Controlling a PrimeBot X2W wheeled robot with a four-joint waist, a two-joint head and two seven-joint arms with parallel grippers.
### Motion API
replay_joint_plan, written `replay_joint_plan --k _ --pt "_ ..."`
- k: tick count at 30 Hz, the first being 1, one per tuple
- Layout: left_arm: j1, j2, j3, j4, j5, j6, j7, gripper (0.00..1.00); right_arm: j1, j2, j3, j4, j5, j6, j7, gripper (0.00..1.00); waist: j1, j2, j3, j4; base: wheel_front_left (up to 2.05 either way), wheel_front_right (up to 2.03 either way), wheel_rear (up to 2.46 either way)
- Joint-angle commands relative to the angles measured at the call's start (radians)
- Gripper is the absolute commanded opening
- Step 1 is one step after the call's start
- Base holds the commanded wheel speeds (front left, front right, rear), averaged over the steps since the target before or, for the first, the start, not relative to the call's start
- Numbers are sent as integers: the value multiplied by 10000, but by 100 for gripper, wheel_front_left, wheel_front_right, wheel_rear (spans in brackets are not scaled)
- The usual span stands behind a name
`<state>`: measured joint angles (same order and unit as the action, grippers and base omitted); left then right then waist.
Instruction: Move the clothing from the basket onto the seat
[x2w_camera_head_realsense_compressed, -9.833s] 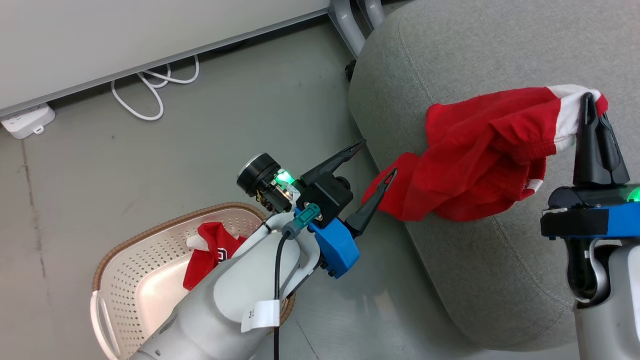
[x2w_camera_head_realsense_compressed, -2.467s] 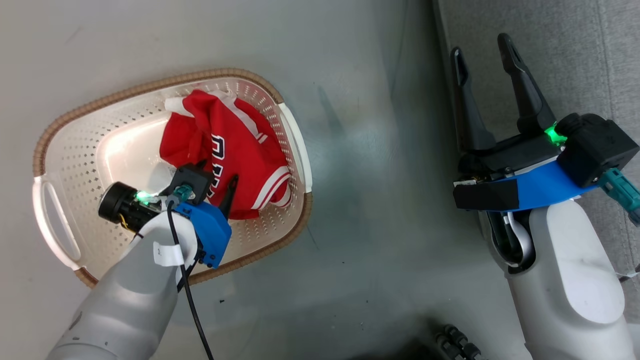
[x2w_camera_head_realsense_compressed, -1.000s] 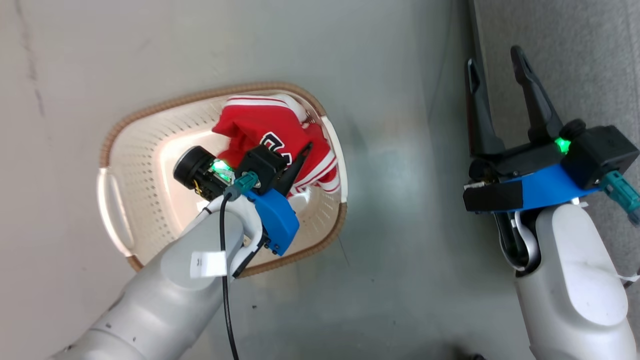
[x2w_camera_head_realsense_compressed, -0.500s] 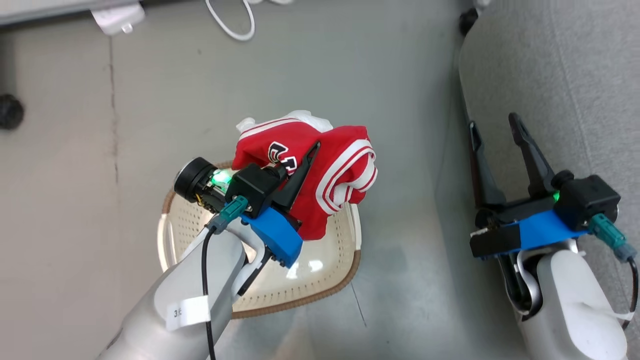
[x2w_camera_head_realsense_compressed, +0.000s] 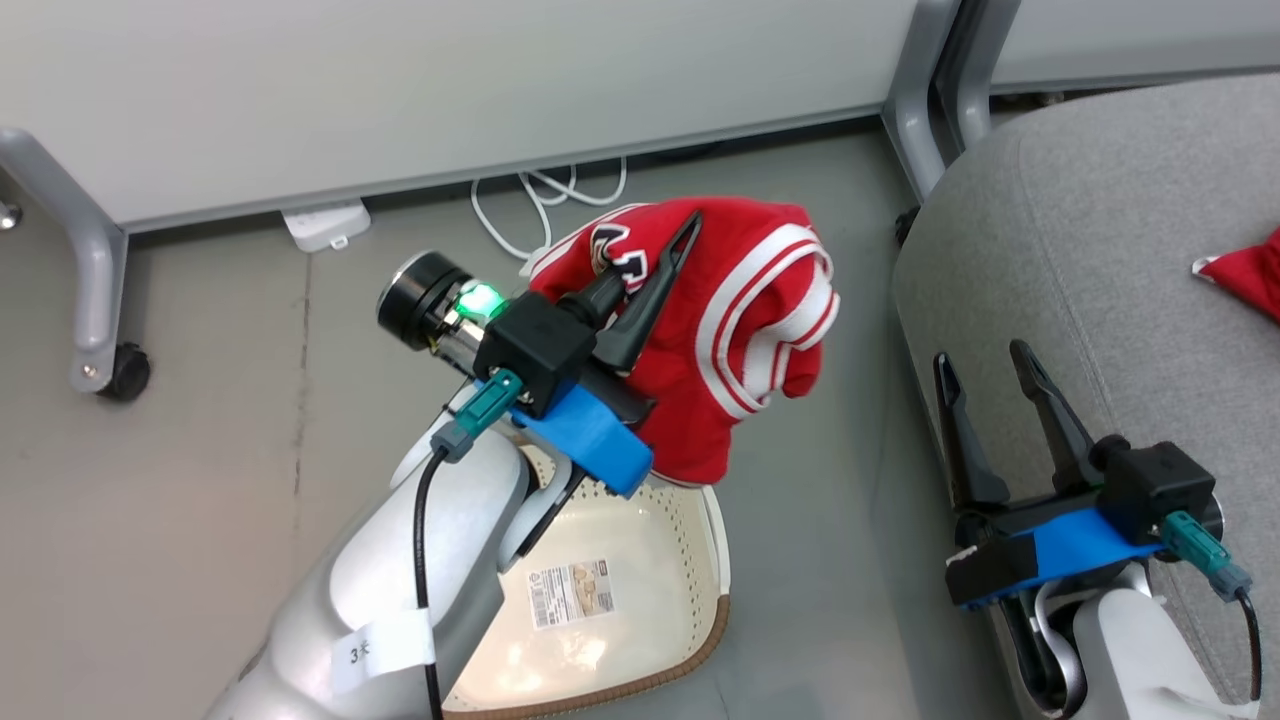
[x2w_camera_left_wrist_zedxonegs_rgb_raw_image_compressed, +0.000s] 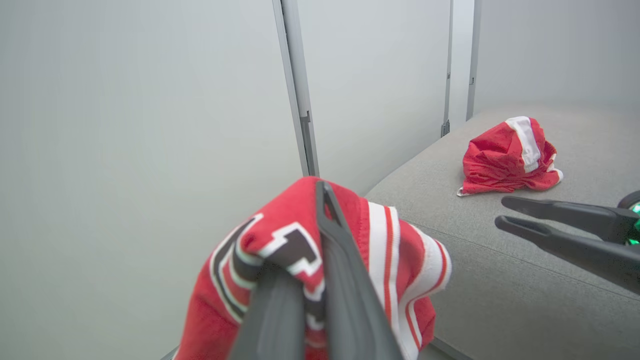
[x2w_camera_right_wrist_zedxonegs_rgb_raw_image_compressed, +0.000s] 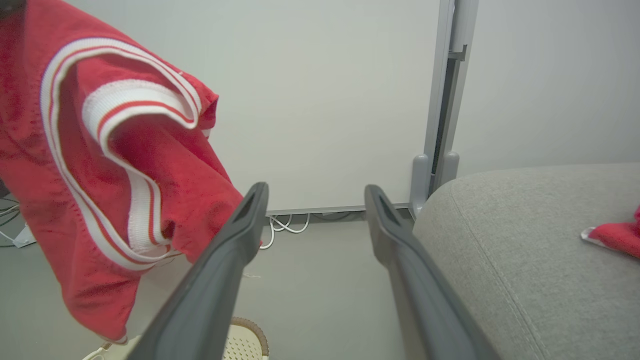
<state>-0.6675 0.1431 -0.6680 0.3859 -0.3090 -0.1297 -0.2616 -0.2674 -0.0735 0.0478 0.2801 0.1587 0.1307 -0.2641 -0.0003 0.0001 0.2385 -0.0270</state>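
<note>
My left gripper (x2w_camera_head_realsense_compressed: 668, 262) is shut on a red jersey (x2w_camera_head_realsense_compressed: 760, 330) with white-and-red striped trim and black-and-white lettering, and holds it in the air above the basket's far end. The cream basket (x2w_camera_head_realsense_compressed: 700, 560) stands on the floor below, its bare bottom showing a barcode sticker (x2w_camera_head_realsense_compressed: 570, 593). To the right is the grey seat (x2w_camera_head_realsense_compressed: 1100, 250), where another red garment (x2w_camera_left_wrist_zedxonegs_rgb_raw_image_compressed: 505, 157) lies. My right gripper (x2w_camera_head_realsense_compressed: 985, 365) is open and holds nothing, low beside the seat's edge. In the right wrist view the jersey (x2w_camera_right_wrist_zedxonegs_rgb_raw_image_compressed: 100, 175) hangs left of the open fingers (x2w_camera_right_wrist_zedxonegs_rgb_raw_image_compressed: 240, 240).
A white panel on a grey wheeled frame stands behind, with a caster (x2w_camera_head_realsense_compressed: 125, 372) at the left and grey legs (x2w_camera_head_realsense_compressed: 915, 110) near the seat. A white power strip (x2w_camera_head_realsense_compressed: 322, 225) and looped cable (x2w_camera_head_realsense_compressed: 545, 195) lie on the floor below the panel.
My left gripper closed on the jersey in the basket and lifted it out and up. The head camera tilted upward, bringing the panel and seat into view. The right gripper has opened and let go of the red garment on the seat.
</note>
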Motion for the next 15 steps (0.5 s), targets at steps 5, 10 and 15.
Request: replay_joint_plan --k 5,10,15 --pt "-557 -160 -205 -287 66 -11 -50 0 514 -75 -44 41 10 1 -5 100 3 -1 -692 66 0 0 0" --pt "-812 -243 -387 -415 2 -11 -50 0 830 -60 -69 74 41 1 -5 100 3 -1 -1061 102 0 0 0" --pt "-894 -249 -474 -420 -67 -11 -51 0 977 -26 -68 35 25 1 -5 100 3 -1 -1254 115 0 0 0"
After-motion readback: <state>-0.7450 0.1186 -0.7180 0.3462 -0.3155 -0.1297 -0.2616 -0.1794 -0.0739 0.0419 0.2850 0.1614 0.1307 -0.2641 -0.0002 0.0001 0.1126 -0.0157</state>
